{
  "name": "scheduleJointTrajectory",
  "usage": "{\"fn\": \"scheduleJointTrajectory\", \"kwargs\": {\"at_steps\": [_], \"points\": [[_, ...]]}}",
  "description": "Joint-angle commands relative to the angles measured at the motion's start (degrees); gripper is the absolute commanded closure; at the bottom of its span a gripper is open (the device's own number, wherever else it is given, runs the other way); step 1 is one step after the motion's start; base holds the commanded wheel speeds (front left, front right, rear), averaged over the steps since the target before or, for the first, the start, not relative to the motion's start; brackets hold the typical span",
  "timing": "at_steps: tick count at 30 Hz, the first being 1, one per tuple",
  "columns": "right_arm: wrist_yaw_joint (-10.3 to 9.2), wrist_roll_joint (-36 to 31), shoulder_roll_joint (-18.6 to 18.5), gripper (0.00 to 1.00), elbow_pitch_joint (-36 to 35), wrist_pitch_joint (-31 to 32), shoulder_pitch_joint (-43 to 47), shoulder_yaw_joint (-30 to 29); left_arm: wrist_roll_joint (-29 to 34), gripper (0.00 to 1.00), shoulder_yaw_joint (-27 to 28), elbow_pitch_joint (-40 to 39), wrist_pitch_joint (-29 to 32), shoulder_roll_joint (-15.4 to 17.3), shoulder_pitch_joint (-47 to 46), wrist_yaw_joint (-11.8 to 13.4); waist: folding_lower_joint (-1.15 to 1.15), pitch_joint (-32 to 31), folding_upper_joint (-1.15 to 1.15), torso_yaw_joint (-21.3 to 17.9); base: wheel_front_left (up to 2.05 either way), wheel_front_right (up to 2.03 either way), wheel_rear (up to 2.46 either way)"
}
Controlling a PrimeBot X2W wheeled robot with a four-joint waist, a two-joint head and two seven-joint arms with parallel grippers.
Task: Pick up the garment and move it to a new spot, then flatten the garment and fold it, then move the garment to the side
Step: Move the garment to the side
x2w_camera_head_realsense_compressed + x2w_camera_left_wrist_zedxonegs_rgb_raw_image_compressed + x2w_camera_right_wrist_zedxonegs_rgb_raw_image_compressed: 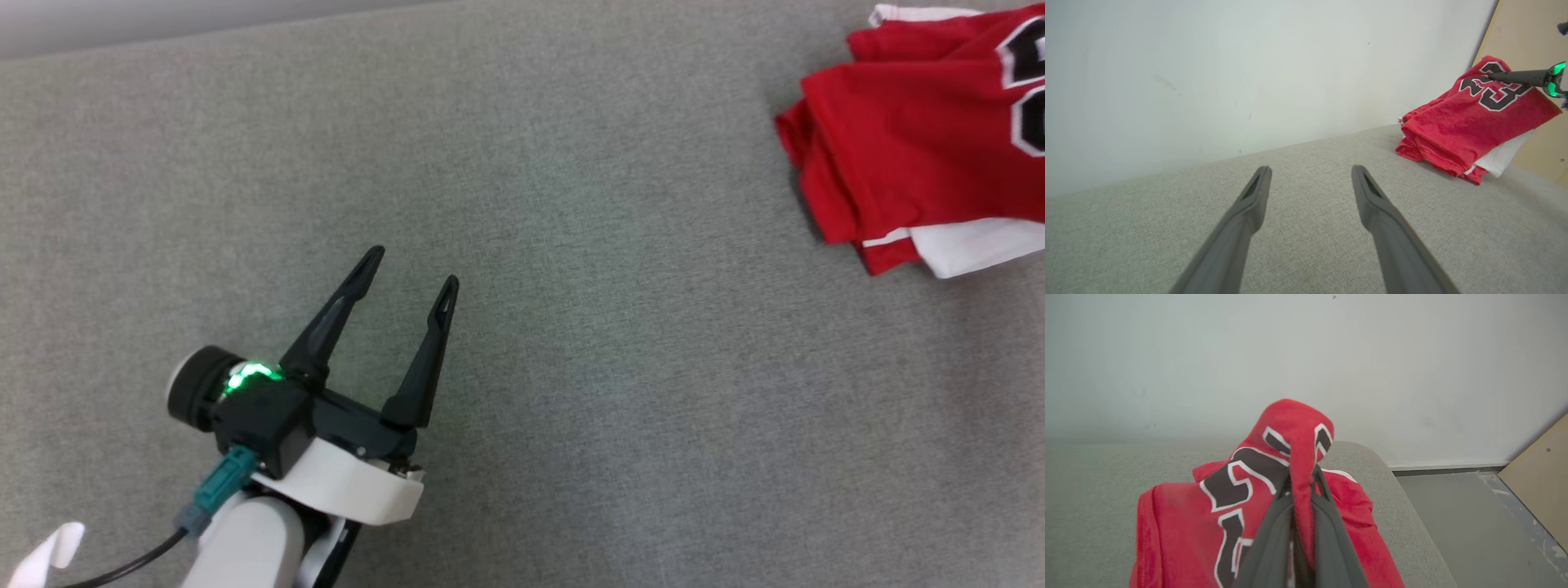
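- Nearest me, the left gripper (413,265) hangs low over the bare grey surface (571,367). Its fingers are spread wide with nothing between them, and they point up and a little rightward in the head view.
- From the left wrist view, that same gripper (1311,167) looks along the surface with only grey cloth ahead of it. The garment (1457,122) lies off to its right and further on, well apart.
- Between the two arms is a broad stretch of bare surface, so I'd judge the left arm too far off to have a part in the coming move.
- The garment (914,139) sits at the far right of the surface, near its edge. It is a red jersey with dark, white-edged numerals, lying in stacked layers with a white panel showing at the near side.
- The bundle's length seems to run across the surface towards the right edge, though the head view cuts it off there.
- The right gripper (1303,473) is the one on it. Its fingers are nearly closed and pinch a ridge of red cloth that stands up in a hump above the tips.
- In the left wrist view the right gripper (1492,76) comes in almost level from the right, across the numerals.
- The rest of the garment (1180,522) rests on the surface, so as I see it a lift or drag sideways would start from this single pinch.
- Beyond is a plain pale wall (1306,355).
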Motion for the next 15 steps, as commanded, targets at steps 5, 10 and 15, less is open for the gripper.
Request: {"fn": "scheduleJointTrajectory", "kwargs": {"at_steps": [5,10,15], "points": [[-0.01,-1.1,-2.3,1.00,3.8,-0.5,-4.5,-1.5,0.9,0.00,-0.1,-4.9,3.5,2.1,-0.8,-0.2,0.00,4.2,0.00,1.0,0.00,0.00,0.00],[-0.01,-5.5,-4.2,1.00,9.6,-1.0,-8.2,-1.6,1.2,0.00,-0.1,-9.0,5.3,3.5,-1.2,-0.2,0.00,7.5,0.00,1.9,0.00,0.00,0.00],[-0.02,-12.0,-4.7,1.00,18.1,-2.4,-11.8,-2.5,1.3,0.00,-0.2,-12.2,6.7,4.2,-2.2,-0.1,0.00,9.7,0.00,3.0,0.00,0.00,0.00]]}}
